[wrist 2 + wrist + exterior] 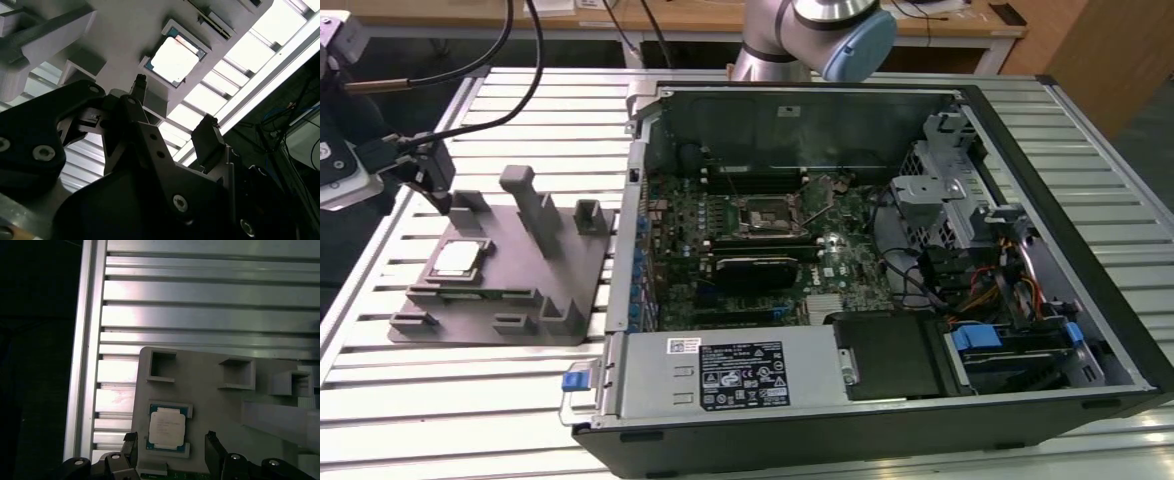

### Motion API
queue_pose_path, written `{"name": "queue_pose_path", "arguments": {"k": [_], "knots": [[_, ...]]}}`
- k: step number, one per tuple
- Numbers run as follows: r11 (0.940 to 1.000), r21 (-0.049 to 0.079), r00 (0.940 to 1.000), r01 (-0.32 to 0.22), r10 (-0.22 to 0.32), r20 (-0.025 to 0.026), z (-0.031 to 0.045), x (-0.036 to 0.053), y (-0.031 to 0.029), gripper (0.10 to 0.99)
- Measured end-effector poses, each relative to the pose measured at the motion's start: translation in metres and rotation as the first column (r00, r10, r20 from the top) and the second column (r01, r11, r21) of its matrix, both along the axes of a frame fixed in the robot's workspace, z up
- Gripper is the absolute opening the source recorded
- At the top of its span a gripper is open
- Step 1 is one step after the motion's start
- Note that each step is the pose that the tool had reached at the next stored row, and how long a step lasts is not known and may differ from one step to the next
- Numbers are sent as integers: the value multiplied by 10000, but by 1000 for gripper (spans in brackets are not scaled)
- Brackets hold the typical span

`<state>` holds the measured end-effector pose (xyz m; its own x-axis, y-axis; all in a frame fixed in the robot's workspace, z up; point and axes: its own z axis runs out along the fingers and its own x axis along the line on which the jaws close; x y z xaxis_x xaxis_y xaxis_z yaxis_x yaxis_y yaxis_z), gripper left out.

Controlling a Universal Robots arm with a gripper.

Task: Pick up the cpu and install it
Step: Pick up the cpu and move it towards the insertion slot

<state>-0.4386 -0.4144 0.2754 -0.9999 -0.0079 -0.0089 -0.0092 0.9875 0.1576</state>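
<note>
The cpu [458, 260], a small square chip with a shiny silver top, lies flat in a recess of the grey fixture plate [520, 290] at the exterior view's left. My gripper [438, 185] hangs above the plate's far end, a little away from the chip. In the first wrist view the cpu [166, 427] lies below and between the two black fingertips [211, 442], and my gripper [171, 442] is open with nothing held. The second wrist view shows the cpu [175, 60] beyond the spread fingers [207, 135]. The motherboard's socket [761, 212] sits inside the open computer case [1067, 230].
Upright posts [524, 205] rise from the fixture plate close to the chip. The case holds a power supply [734, 372], drive cages [947, 190] and loose cables. Everything rests on a ribbed aluminium table [440, 400], whose edge [85, 365] runs beside the plate.
</note>
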Motion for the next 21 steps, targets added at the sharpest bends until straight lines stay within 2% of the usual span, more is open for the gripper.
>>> {"name": "queue_pose_path", "arguments": {"k": [4, 10, 13, 17, 21], "knots": [[10000, -2, 10000, 0, 0, -1, 3, 0, 0, 647], [10000, -79, 10000, -1, 1, -2, -15, 0, 0, 647], [9999, -137, 10000, -1, 1, -6, -29, 0, 0, 647], [9995, -311, 10000, -1, 0, -16, -41, 0, 0, 647], [9994, -334, 10000, -1, 1, -18, -41, 0, -1, 647]]}}
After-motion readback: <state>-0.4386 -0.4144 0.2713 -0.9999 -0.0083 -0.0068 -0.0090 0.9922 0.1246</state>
